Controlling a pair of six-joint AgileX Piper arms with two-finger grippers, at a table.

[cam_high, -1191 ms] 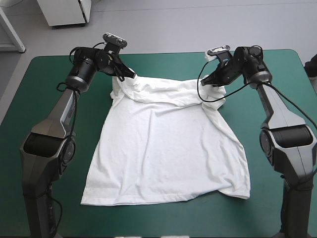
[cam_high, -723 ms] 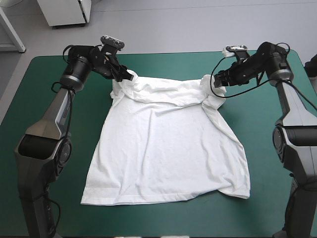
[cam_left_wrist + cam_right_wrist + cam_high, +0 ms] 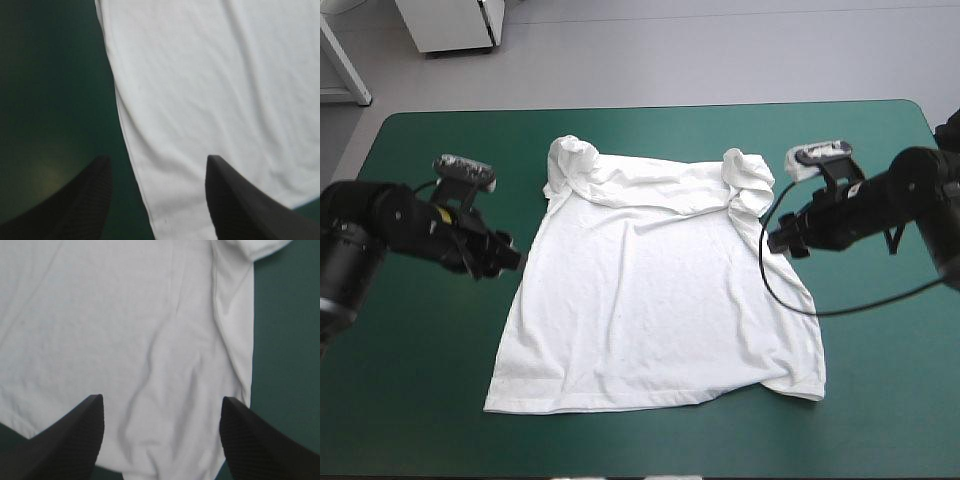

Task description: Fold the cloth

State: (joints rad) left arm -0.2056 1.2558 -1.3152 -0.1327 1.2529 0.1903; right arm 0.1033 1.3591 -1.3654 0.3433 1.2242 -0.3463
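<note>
The white T-shirt [image 3: 655, 300] lies spread on the teal-green cover, its body flat and both sleeves bunched in small heaps at the far corners. My left gripper [image 3: 510, 258] hovers at the shirt's left side edge, open and holding nothing; the left wrist view shows the shirt's edge [image 3: 131, 145] running between the two black fingers [image 3: 235, 200]. My right gripper [image 3: 782, 242] is at the shirt's right side, open and empty. Between its spread fingers [image 3: 75, 435], the right wrist view shows white cloth [image 3: 150, 355].
Bare teal-green cover [image 3: 410, 380] lies left and right of the shirt and along the front edge. Beyond the table's far edge is grey floor with a white cabinet [image 3: 450, 25].
Both grippers let go of the shirt's far corners, opened and drew back toward the near side, down along the shirt's two side edges. The sleeves dropped into small heaps.
</note>
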